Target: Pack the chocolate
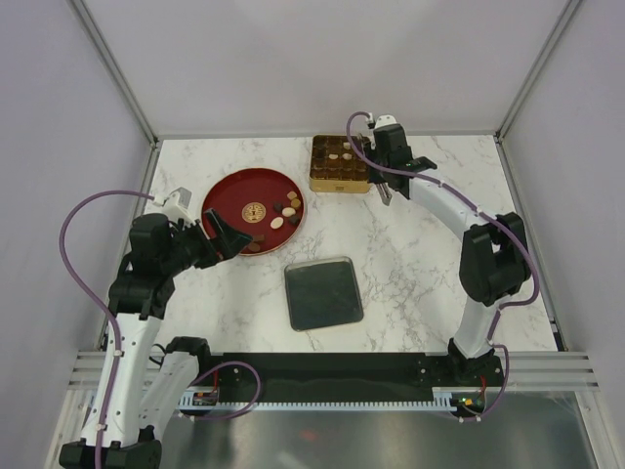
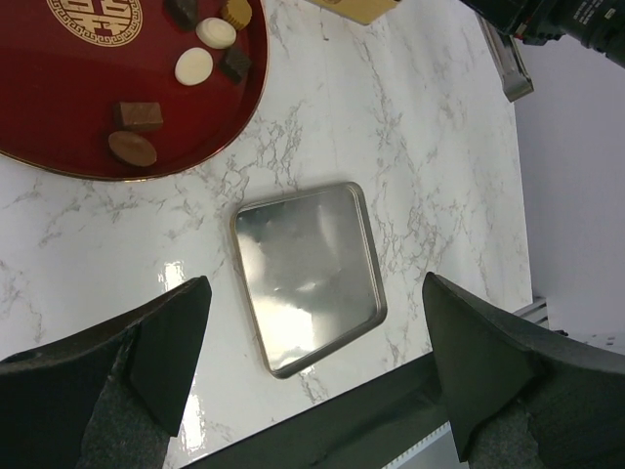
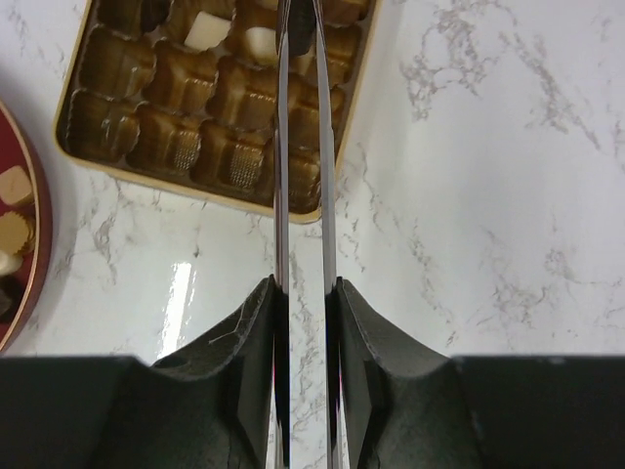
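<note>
Several chocolate pieces (image 1: 283,215), cream, light brown and dark brown, lie in the red dish (image 1: 229,195); in the left wrist view they show as the chocolate (image 2: 195,66) at the top left. A few cream pieces (image 3: 207,29) sit in cells of the gold box (image 3: 107,98). My right gripper (image 3: 305,285) is shut on metal tongs (image 3: 283,147), whose blades reach over the box's right columns (image 1: 339,164). The tong tips are cut off at the frame edge. My left gripper (image 1: 229,237) stands open and empty beside the dish's near rim.
A square silver lid (image 1: 323,293) lies flat on the marble table (image 1: 420,293) between the arms and shows under my left gripper (image 2: 314,283). A black rail runs along the near table edge.
</note>
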